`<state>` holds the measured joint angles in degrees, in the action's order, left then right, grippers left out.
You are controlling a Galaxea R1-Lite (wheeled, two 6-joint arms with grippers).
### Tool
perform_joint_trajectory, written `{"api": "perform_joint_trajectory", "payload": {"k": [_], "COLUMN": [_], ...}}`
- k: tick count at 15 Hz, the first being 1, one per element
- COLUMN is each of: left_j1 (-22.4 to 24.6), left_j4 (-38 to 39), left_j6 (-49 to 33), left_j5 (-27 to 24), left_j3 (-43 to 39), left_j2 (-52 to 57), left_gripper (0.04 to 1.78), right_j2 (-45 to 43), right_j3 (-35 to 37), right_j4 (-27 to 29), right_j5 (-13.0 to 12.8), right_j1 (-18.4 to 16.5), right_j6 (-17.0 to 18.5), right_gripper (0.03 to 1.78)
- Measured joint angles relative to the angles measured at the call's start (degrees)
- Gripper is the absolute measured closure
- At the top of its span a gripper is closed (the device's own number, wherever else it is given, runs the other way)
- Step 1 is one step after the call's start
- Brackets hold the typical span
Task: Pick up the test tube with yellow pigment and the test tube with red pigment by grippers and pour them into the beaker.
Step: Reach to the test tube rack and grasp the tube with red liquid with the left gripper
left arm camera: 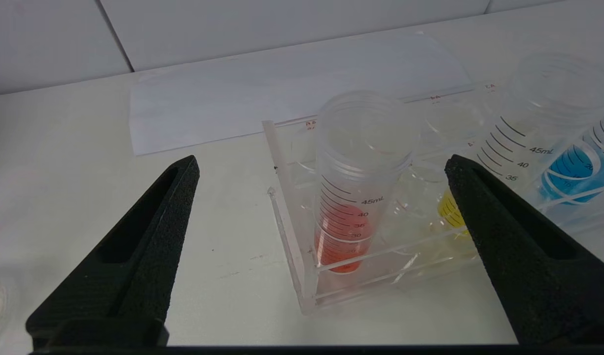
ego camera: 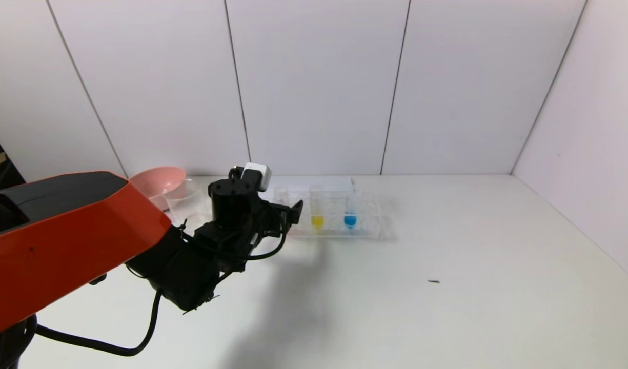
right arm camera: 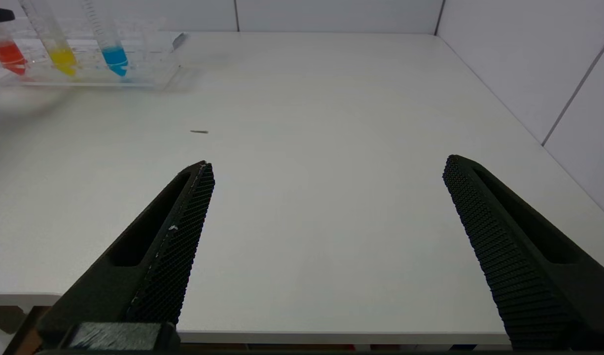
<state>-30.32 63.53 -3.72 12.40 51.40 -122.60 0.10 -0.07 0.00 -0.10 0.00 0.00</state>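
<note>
the left wrist view shows the left gripper (left arm camera: 321,182), jaws spread, facing the red tube (left arm camera: 353,197) its arm hides overhead.

Clear glossy plastic rack (left arm camera: 302,276); matt white table (right arm camera: 331,123); rough black gripper (left arm camera: 321,167).

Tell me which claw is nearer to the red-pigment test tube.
Left. The left claw is open right in front of the red-pigment test tube, which stands in its rack. The right claw is open far off over bare table.
</note>
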Motion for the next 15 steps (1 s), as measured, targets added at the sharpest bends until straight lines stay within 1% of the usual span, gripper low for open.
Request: {"api": "perform_joint_trajectory", "payload": {"k": [2,4,5,8,9,10,11,15], "left_j1": [-0.1,-0.2,-0.2,-0.2,-0.3,-0.2,-0.3,-0.3], "left_j4": [0.0,0.0,0.0,0.0,0.0,0.0,0.0,0.0], "left_j6": [-0.1,-0.2,-0.2,-0.2,-0.2,-0.2,-0.2,-0.1], "left_j5": [-0.1,-0.1,-0.1,-0.2,-0.2,-0.2,-0.2,-0.2], "left_j3": [0.1,0.1,0.1,0.1,0.1,0.1,0.1,0.1], "left_j2": [0.0,0.0,0.0,0.0,0.0,0.0,0.0,0.0], "left_gripper": [0.2,0.41,0.55,1.12,1.28,1.36,1.39,1.39], "right_j2": [0.0,0.0,0.0,0.0,0.0,0.0,0.0,0.0], "right_j3": [0.0,0.0,0.0,0.0,0.0,0.0,0.0,0.0], "right_j4": [0.0,0.0,0.0,0.0,0.0,0.0,0.0,0.0], "right_j5": [0.0,0.0,0.0,0.0,0.0,0.0,0.0,0.0], "right_j1": [0.0,0.0,0.0,0.0,0.0,0.0,0.0,0.0], "right_j6": [0.0,0.0,0.0,0.0,0.0,0.0,0.0,0.0], "right_gripper": [0.11,0.11,0.11,0.11,0.11,0.11,0.11,0.11]}}
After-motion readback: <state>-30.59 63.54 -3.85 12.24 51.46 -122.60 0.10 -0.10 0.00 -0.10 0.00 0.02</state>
